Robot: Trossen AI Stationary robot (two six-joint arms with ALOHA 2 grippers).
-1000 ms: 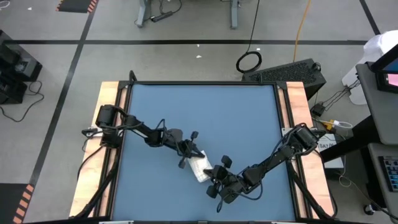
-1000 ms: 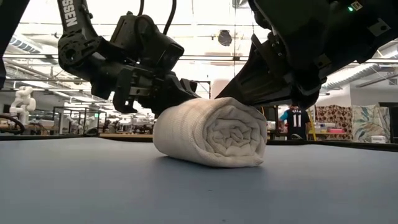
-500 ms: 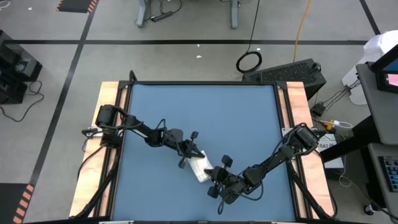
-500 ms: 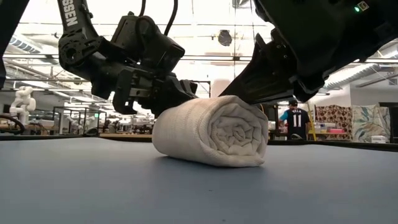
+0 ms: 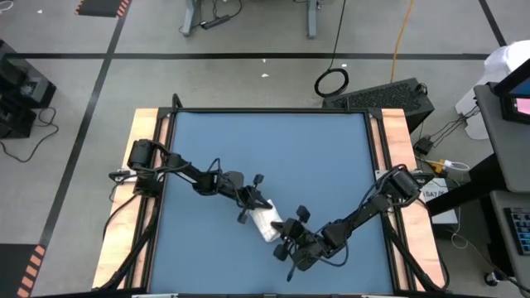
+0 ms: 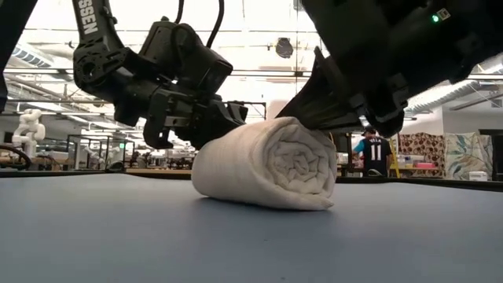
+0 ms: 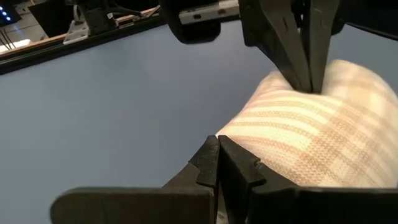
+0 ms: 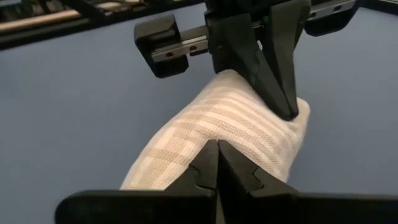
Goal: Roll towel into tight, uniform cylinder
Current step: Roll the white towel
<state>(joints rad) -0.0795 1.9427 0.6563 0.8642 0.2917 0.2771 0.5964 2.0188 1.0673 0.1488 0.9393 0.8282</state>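
Claws press (closed) rolled towel

Bright overhead hall lights wash out the low view's background, so the arms read as dark silhouettes. The towel casts a soft shadow on the table. Wrist views blur close up.
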